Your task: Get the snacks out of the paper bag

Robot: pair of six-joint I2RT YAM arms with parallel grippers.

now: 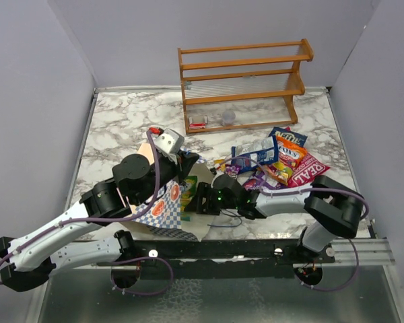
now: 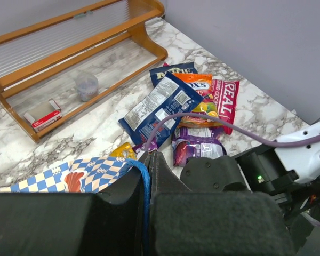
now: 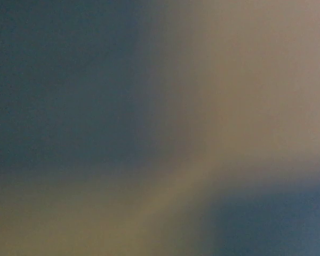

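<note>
Paper bag [image 1: 167, 203] on its side at near centre, long axis left to right, mouth facing right. My left gripper [image 2: 149, 160] is clamped on its blue cord handle. My right gripper [image 1: 203, 199] is at the mouth; I cannot tell its opening, and the bag's contents are hidden. Snacks [image 1: 283, 160] lie piled just right of the bag.

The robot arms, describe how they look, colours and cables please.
The left arm and right arm share white shells on the long links and bulky black joints. A purple cable loops along each. The left gripper has black, matte fingers. A small green light glows near the right wrist.
</note>
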